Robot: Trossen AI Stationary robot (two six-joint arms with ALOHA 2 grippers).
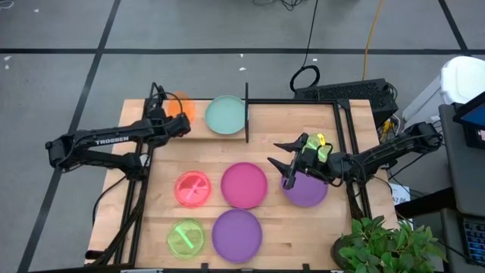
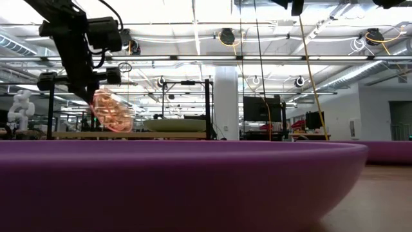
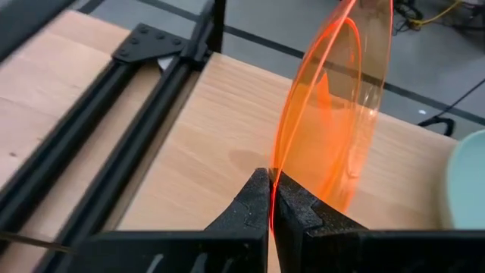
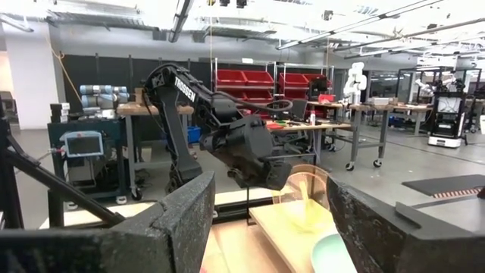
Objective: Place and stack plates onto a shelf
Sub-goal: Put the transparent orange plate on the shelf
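Orange plate (image 3: 333, 114), pale teal plate (image 1: 226, 114), 2 purple plates (image 1: 237, 234), black-framed shelf (image 1: 246, 110)

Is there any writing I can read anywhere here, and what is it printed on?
"TROSSEN": white letters on the left arm, also readable on it in the right wrist view.
Nothing is readable on the plates, the shelf or the gear in the room behind.

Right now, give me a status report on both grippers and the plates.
Left gripper shut on orange plate, tilted above shelf. Pale teal plate already there. Right gripper open, empty, over purple plate. Nothing in the way.
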